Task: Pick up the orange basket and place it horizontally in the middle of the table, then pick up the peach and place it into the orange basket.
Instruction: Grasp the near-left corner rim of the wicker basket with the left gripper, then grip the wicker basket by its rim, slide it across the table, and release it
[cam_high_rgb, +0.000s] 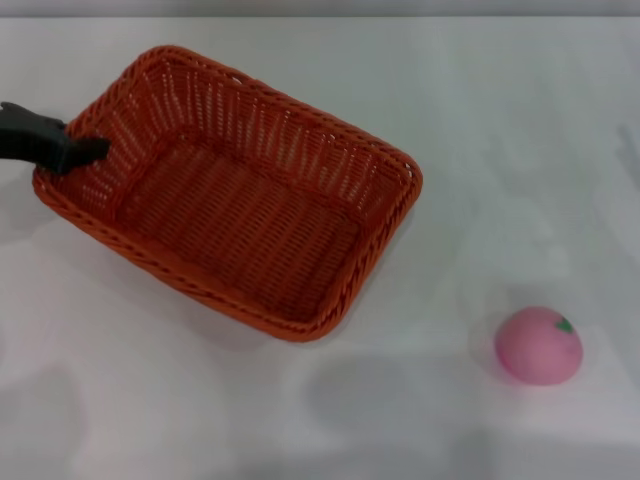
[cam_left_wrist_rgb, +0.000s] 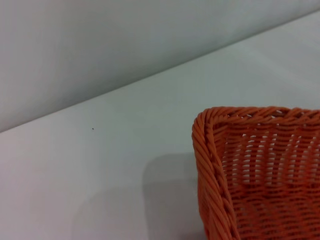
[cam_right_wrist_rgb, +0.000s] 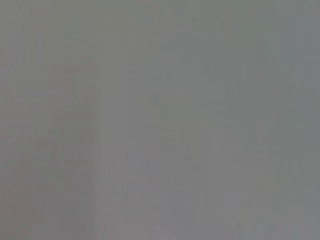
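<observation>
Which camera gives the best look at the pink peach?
The head view: the peach sits whole on the white table, apart from the orange basket. The left wrist view shows only a basket corner, no peach; the right wrist view shows nothing recognisable.

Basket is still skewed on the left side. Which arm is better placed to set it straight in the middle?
Left. The left gripper is already at the basket's left rim, apparently gripping it. The right gripper is in no view, and the peach lies apart on the table, to the right.

The left gripper (cam_high_rgb: 85, 152) is cut off by the head view's edge; the basket (cam_left_wrist_rgb: 260, 170) by the left wrist view's.
</observation>
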